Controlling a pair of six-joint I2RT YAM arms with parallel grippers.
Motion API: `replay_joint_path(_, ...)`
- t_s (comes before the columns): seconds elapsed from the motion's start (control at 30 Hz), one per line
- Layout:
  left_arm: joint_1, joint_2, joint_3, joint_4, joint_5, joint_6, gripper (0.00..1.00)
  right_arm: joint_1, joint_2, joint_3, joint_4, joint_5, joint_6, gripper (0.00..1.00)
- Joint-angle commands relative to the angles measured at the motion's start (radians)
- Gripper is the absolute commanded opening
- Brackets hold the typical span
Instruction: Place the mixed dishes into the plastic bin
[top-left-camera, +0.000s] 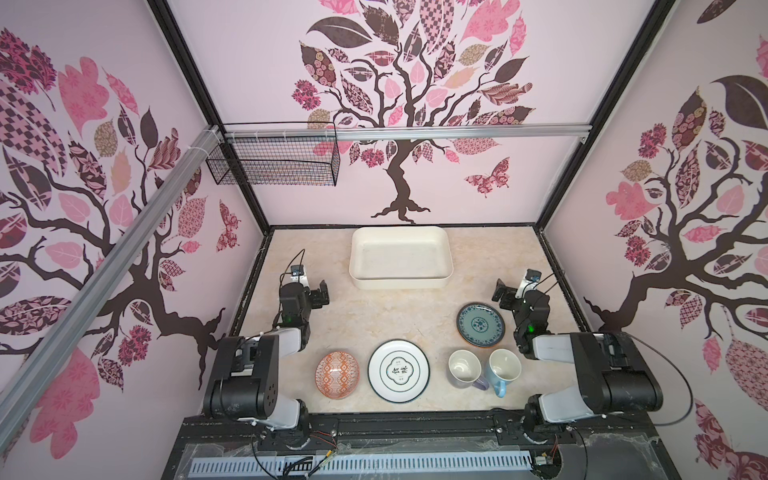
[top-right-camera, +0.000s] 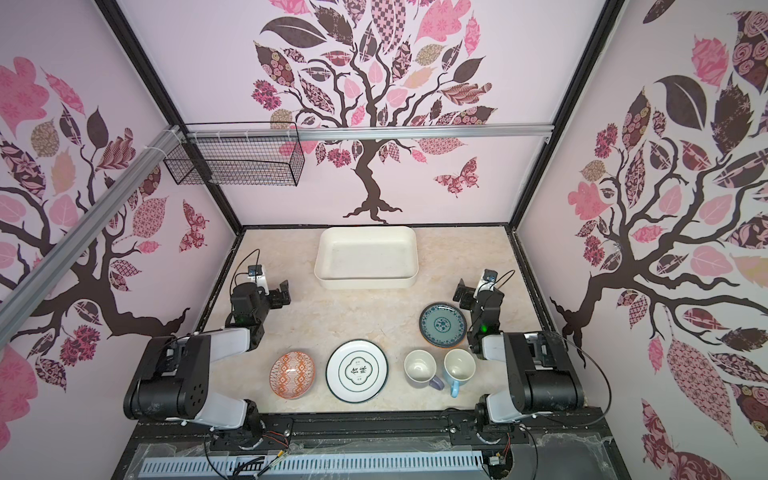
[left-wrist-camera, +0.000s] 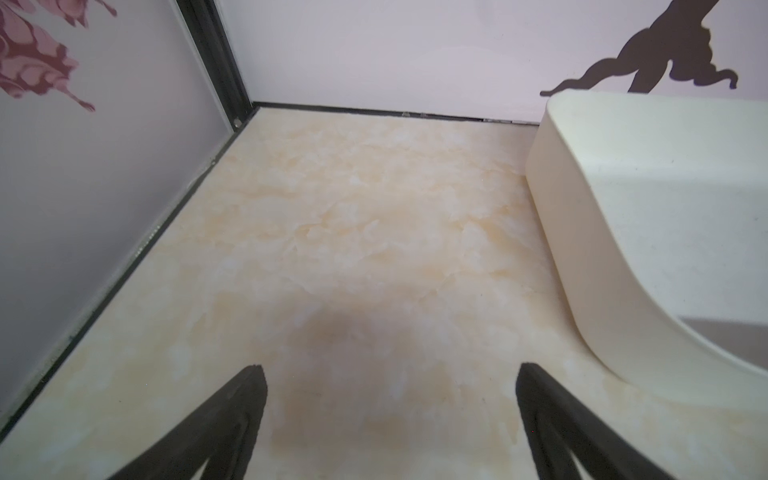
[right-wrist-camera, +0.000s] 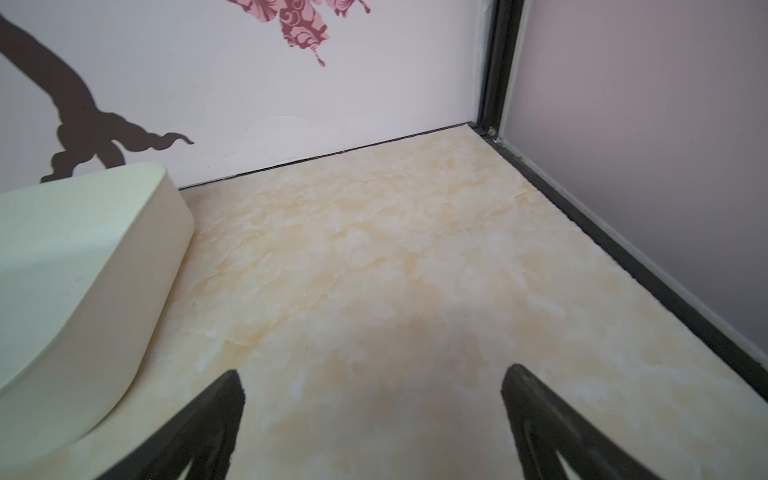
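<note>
The cream plastic bin (top-left-camera: 401, 283) (top-right-camera: 365, 283) stands empty at the back middle. Along the front lie an orange-patterned bowl (top-left-camera: 337, 374), a white plate with black characters (top-left-camera: 399, 371), a lavender mug (top-left-camera: 464, 368) and a light-blue mug (top-left-camera: 504, 365). A teal patterned plate (top-left-camera: 481, 324) sits behind the mugs, with an orange edge showing under its near rim. My left gripper (top-left-camera: 320, 293) (left-wrist-camera: 391, 368) hovers open, left of the bin (left-wrist-camera: 644, 208). My right gripper (top-left-camera: 500, 293) (right-wrist-camera: 374, 370) is open to the right of the bin (right-wrist-camera: 83, 270), behind the teal plate. Both hold nothing.
A black wire mesh basket (top-left-camera: 274, 160) hangs on the back rail at upper left, well above the table. Patterned walls close in the marble tabletop (top-left-camera: 382, 316) on three sides. Both arm bases sit at the front corners.
</note>
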Motion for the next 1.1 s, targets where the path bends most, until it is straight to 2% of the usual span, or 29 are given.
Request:
replay_joint_path(0.0,-0.045,-0.05,0.031,-0.088,-0.081,0.035,0.98,0.016,-0.081,0.123,-0.29,0.106,0.114,1.0)
replay_joint_path(0.07,-0.086,-0.07,0.077,-0.181,-0.15,0.032,0.98,0.097,-0.075,0.206,-0.388,0.251,0.085,1.0)
replay_joint_path(0.13,-0.107,-0.082,0.13,-0.265,-0.161,-0.013,0.98,0.189,-0.023,0.337,-0.514,0.403,0.019,1.0)
replay_joint_path(0.17,-0.114,-0.086,0.155,-0.302,-0.149,-0.044,0.98,0.215,0.016,0.415,-0.599,0.445,0.012,1.0)
replay_joint_path(0.23,-0.124,-0.084,0.209,-0.356,-0.134,-0.106,0.98,0.243,0.082,0.57,-0.789,0.481,0.091,0.99)
replay_joint_path(0.3,-0.142,-0.077,0.284,-0.455,-0.123,-0.151,0.98,0.247,0.152,0.74,-0.998,0.341,0.166,1.0)
replay_joint_path(0.37,-0.148,-0.052,0.387,-0.573,-0.097,-0.207,0.98,0.248,0.197,0.82,-1.059,0.139,0.157,0.99)
replay_joint_path(0.43,-0.148,-0.007,0.517,-0.705,-0.063,-0.255,0.96,0.249,0.223,0.839,-1.057,0.08,0.206,0.97)
replay_joint_path(0.57,-0.151,0.131,0.786,-0.978,0.027,-0.291,0.88,0.25,0.32,0.936,-1.134,-0.048,0.254,0.82)
replay_joint_path(0.63,-0.156,0.192,0.873,-1.054,0.046,-0.287,0.87,0.254,0.372,0.995,-1.186,-0.094,0.259,0.76)
replay_joint_path(0.77,-0.166,0.302,1.008,-1.192,0.053,-0.277,0.87,0.292,0.428,1.034,-1.196,-0.117,0.254,0.73)
replay_joint_path(1.07,-0.206,0.405,1.031,-1.207,0.061,-0.268,0.77,0.305,0.539,1.081,-1.197,-0.153,0.246,0.66)
